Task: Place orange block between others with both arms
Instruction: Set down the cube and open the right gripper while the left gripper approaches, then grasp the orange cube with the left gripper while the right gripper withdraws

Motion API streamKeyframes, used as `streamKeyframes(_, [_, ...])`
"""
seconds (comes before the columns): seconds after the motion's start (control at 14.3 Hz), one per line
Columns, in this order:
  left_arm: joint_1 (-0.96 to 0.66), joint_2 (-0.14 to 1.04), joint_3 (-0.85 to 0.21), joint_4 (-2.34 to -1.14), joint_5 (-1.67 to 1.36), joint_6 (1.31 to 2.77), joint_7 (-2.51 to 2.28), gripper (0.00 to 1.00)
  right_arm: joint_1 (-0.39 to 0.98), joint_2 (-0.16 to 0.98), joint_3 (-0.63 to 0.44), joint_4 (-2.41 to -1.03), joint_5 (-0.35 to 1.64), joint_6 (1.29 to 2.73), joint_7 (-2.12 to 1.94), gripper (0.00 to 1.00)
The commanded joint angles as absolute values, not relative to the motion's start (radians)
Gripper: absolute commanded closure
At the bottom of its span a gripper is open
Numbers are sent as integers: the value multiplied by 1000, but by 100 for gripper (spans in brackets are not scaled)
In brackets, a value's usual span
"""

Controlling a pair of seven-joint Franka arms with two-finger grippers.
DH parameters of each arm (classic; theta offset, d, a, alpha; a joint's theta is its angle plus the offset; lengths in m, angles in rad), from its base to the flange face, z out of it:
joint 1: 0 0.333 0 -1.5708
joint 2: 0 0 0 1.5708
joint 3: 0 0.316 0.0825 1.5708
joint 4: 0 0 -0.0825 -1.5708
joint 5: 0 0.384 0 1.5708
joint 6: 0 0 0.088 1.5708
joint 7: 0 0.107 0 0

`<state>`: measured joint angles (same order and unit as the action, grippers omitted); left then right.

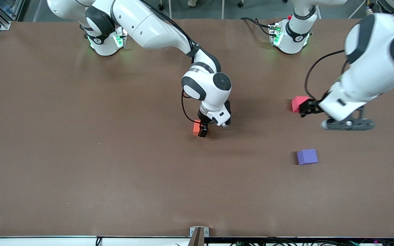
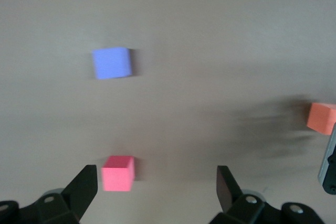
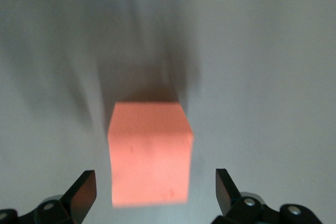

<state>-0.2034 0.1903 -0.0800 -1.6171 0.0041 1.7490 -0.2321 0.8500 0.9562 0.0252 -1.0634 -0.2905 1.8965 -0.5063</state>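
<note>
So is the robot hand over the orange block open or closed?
Open. In the right wrist view, the right gripper has its fingers spread wide, with clear gaps on both sides of the orange block.

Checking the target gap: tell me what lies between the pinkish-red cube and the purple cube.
Nothing: only bare brown table lies between the small matte pinkish-red cube and small matte purple cube, shown in front and left wrist views.
</note>
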Motion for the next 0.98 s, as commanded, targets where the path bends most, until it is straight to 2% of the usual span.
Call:
streamKeyframes(0.0, [-202, 256, -124, -1562, -6, 1747, -273, 0, 802, 835, 32, -1078, -270, 1758, -517, 0])
streamKeyframes(0.28, [-241, 325, -144, -1555, -46, 1820, -363, 0, 677, 698, 26, -1080, -270, 1664, -366, 0])
streamKeyframes(0.56, [-342, 411, -144, -1539, -57, 1946, -549, 0, 476, 658, 29, -1083, -227, 1657, -252, 0])
streamKeyframes(0.91, [-527, 639, -120, -1350, -32, 2043, -764, 0, 301, 657, 29, -1085, -186, 1621, 74, 0])
